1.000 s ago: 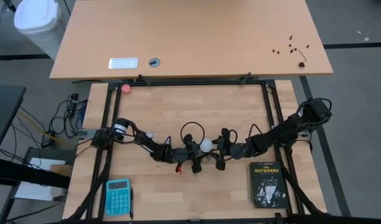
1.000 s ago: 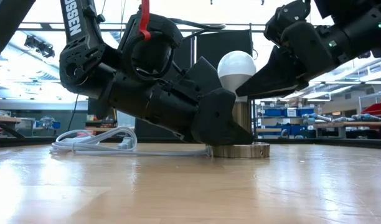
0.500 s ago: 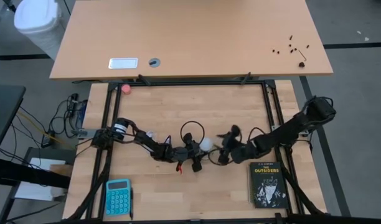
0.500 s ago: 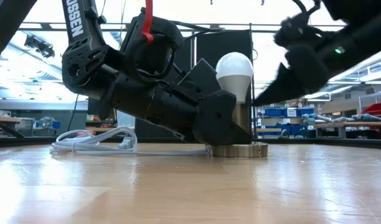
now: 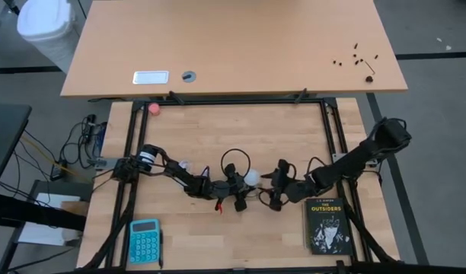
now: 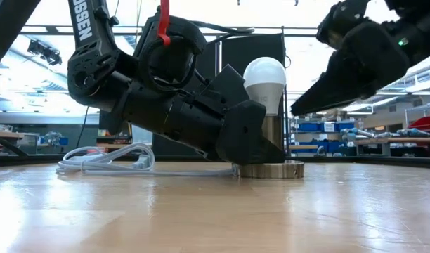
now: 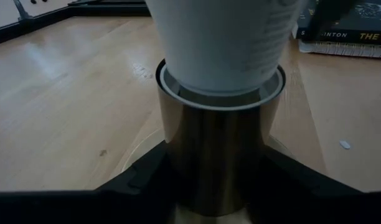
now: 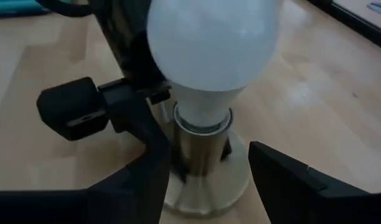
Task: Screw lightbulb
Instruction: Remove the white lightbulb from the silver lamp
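one lightbulb (image 6: 265, 79) stands upright in a brass socket (image 6: 272, 163) near the middle of the wooden table (image 5: 218, 236). the left gripper (image 6: 251, 144) clamps the socket's stem with narrowly parted fingers. the right gripper (image 8: 209, 180) sits just beside the bulb, fingers apart and holding nothing. a white cord (image 6: 106, 158) lies behind.

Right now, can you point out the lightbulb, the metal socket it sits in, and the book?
lightbulb (image 6: 265, 76): low view, on the frosted globe.
metal socket (image 7: 215, 155): left wrist view, on the cylinder wall.
book (image 5: 327, 226): high view, on the dark cover.
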Tool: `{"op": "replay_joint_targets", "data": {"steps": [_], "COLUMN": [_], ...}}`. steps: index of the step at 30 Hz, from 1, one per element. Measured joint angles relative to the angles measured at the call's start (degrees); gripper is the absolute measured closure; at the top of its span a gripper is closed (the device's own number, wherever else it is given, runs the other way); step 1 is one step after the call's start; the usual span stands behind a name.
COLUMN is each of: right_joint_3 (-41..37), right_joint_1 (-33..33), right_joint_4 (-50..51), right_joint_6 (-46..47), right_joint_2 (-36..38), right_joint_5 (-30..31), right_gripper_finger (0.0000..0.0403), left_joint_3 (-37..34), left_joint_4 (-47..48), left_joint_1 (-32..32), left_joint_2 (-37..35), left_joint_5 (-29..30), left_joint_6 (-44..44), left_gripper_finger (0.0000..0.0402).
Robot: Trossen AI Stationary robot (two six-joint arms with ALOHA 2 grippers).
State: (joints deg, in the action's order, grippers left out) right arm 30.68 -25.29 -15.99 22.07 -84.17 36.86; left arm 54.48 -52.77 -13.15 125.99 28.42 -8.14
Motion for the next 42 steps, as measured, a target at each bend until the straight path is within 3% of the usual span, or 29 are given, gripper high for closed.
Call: {"op": "replay_joint_targets", "data": {"steps": [7,12,27,30,33,36,38,42], "right_joint_3": [0.0,0.0,0.0,0.1,0.2,-0.1,-0.1,-0.1], "right_joint_1": [2.4,2.6,5.0,4.8,3.6,1.7,0.8,0.7], "right_joint_4": [-8.8,-12.7,-13.5,-10.1,-0.3,16.0,23.8,21.9], "right_joint_6": [-1.5,-4.2,-7.0,-5.9,-1.4,11.0,20.2,16.7], "right_joint_2": [-6.3,-6.7,-6.6,-5.4,-1.9,3.1,6.1,7.6], "right_joint_5": [-2.1,-2.4,-2.8,-1.0,4.0,14.5,18.0,9.2], "right_gripper_finger": [0.0173,0.0173,0.0175,0.0175,0.0175,0.0176,0.0176,0.0175], "left_joint_3": [0.0,0.0,0.0,0.0,0.0,0.0,0.0,0.0], "left_joint_4": [0.1,0.1,0.0,0.0,0.1,0.2,0.2,0.0], "left_joint_1": [0.0,0.0,0.0,0.1,0.1,0.0,0.0,0.0], "left_joint_2": [0.0,0.0,0.0,0.0,0.0,0.0,0.0,0.0], "left_joint_5": [0.0,0.0,0.0,0.3,0.4,0.3,0.2,0.2], "left_joint_6": [0.0,0.0,-0.1,-0.3,-0.2,0.0,0.0,0.0], "left_gripper_finger": [0.0205,0.0205,0.0205,0.0205,0.0205,0.0205,0.0205,0.0205]}}
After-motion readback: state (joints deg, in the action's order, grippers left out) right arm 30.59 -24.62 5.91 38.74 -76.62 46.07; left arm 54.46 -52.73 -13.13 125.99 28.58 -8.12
